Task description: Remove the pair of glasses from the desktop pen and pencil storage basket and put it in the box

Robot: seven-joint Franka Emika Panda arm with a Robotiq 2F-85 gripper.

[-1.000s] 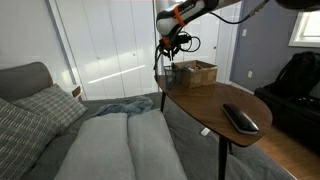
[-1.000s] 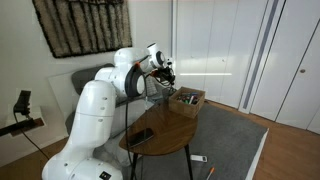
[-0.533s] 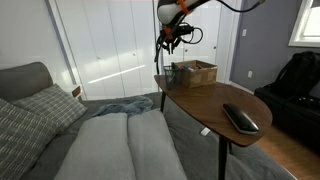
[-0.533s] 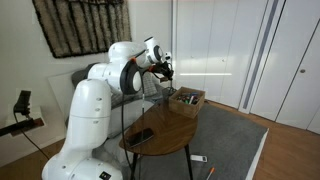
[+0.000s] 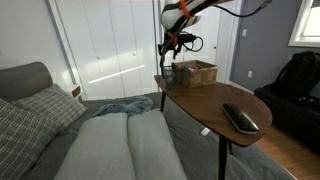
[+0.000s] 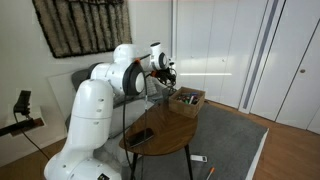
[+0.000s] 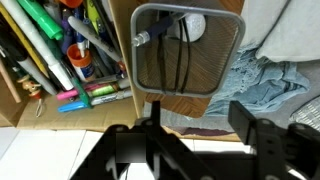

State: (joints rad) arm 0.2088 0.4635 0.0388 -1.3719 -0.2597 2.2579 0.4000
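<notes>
My end effector (image 7: 190,128) hangs above one end of the desk (image 5: 205,100), its two dark fingers (image 7: 252,128) spread apart with nothing between them. Straight below stands the grey mesh basket (image 7: 187,55), upright at the desk edge that borders the rumpled blue-grey blanket (image 7: 272,70). Thin dark stems rise inside the basket. They look like the pair of glasses (image 7: 181,50), not yet lifted out. The tan box (image 5: 198,73) sits just beside the basket at the same end. I cannot tell whether they touch. The box is crowded with markers and pens (image 7: 60,50). A flat black case (image 5: 240,118) lies near the opposite, rounded end, well apart, with open brown top between. Beyond the long edge is a bed (image 5: 120,145) with pillows (image 5: 40,108), and white closet doors (image 5: 105,45) stand behind. There is open air around my arm above the desk.
</notes>
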